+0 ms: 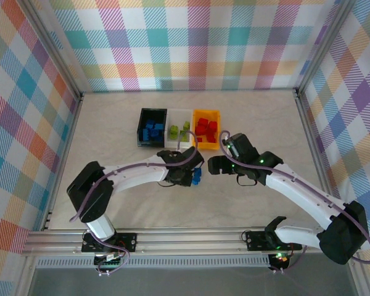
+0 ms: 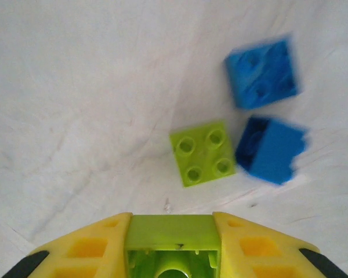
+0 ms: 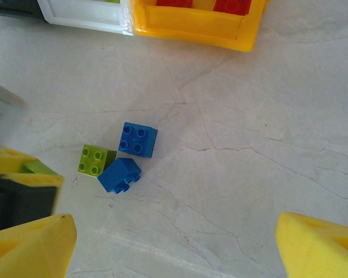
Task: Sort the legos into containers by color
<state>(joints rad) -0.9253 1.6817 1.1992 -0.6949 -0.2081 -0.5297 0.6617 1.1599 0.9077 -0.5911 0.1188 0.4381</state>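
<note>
My left gripper (image 2: 171, 227) is shut on a lime green lego (image 2: 171, 233), held just above the table. On the table ahead of it lie a loose lime green lego (image 2: 203, 152) and two blue legos (image 2: 262, 72) (image 2: 272, 149), one tipped on its side. The right wrist view has the same three: green (image 3: 94, 160), blue (image 3: 138, 139), tipped blue (image 3: 119, 174). My right gripper (image 3: 174, 240) stands open over bare table to their right, with nothing between its fingers. The black (image 1: 140, 126), white (image 1: 179, 145) and orange (image 1: 207, 112) containers stand in a row behind, holding blue, green and red legos.
Both arms meet at mid-table just in front of the bins, left gripper (image 1: 194, 169) and right gripper (image 1: 214, 163) close together. The orange bin's front wall (image 3: 191, 28) and the white bin's edge (image 3: 84, 16) lie just beyond the loose bricks. Checked walls enclose the table.
</note>
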